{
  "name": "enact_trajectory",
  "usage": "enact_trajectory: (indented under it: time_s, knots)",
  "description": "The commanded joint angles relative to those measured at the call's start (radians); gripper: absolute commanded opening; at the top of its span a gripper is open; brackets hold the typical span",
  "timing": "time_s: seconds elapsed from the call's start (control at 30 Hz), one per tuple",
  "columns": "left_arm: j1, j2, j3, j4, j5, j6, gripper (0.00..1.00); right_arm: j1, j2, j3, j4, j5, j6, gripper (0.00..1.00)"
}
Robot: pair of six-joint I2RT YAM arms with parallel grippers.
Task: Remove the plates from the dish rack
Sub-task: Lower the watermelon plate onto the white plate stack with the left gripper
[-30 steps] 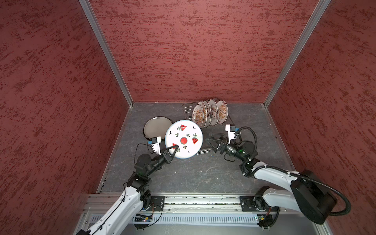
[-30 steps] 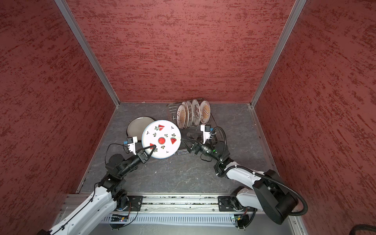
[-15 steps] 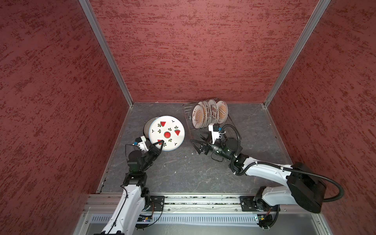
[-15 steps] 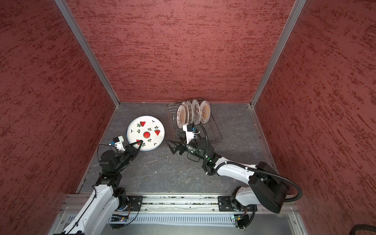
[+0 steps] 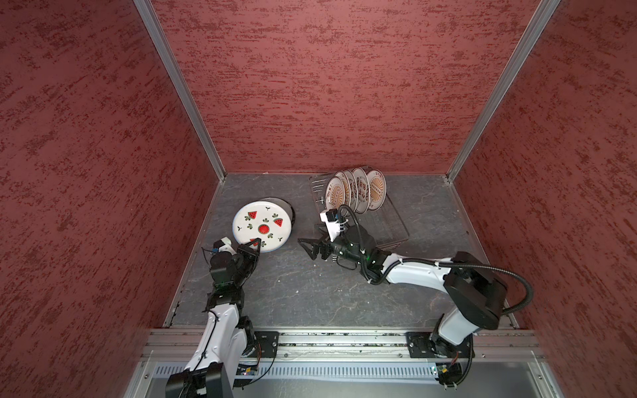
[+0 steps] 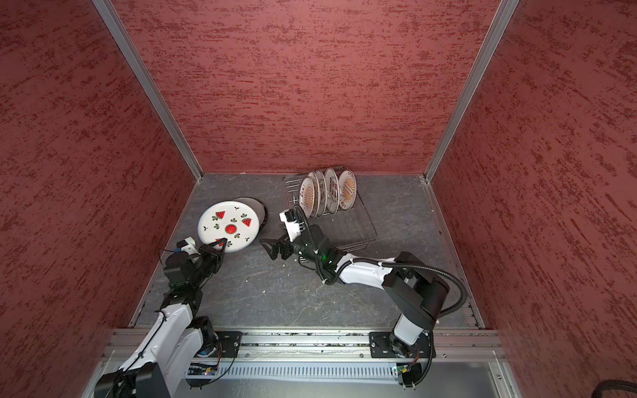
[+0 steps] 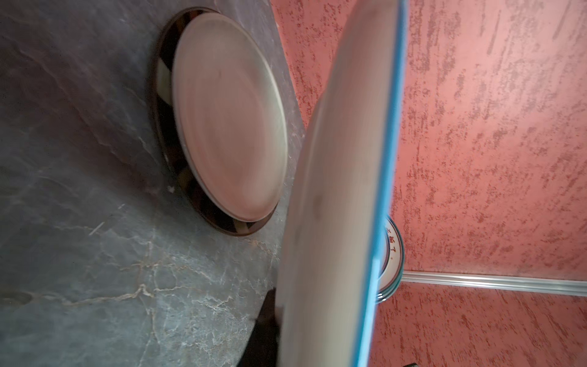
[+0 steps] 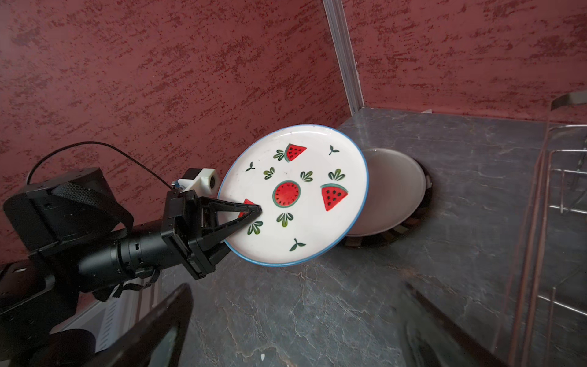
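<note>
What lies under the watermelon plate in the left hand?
A plain plate stacked on a dark-rimmed plate, flat on the table. The watermelon plate hides most of them in both top views.

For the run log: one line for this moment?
left pincer: shut on watermelon plate, tilted near stacked plates | right pincer: open, empty | dish rack: upright plates inside

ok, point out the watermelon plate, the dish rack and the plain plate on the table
watermelon plate (image 8: 286,193): right wrist view, round melon at its centre.
dish rack (image 5: 389,224): in a top view, bare wire floor.
plain plate (image 7: 228,117): left wrist view, its flat middle.
</note>
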Motion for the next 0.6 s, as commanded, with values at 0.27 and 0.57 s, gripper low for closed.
enact_trajectory:
  time_s: [0.27,0.57]
  knots:
    - [-0.006,0.085,0.113,0.097,-0.087,0.065,0.0,0.003,0.105,0.132,-0.067,0.022,-0.055,0.97]
    - [-0.033,0.301,0.186,0.23,-0.093,0.07,0.0,0.003,0.158,0.188,-0.114,0.037,-0.066,0.96]
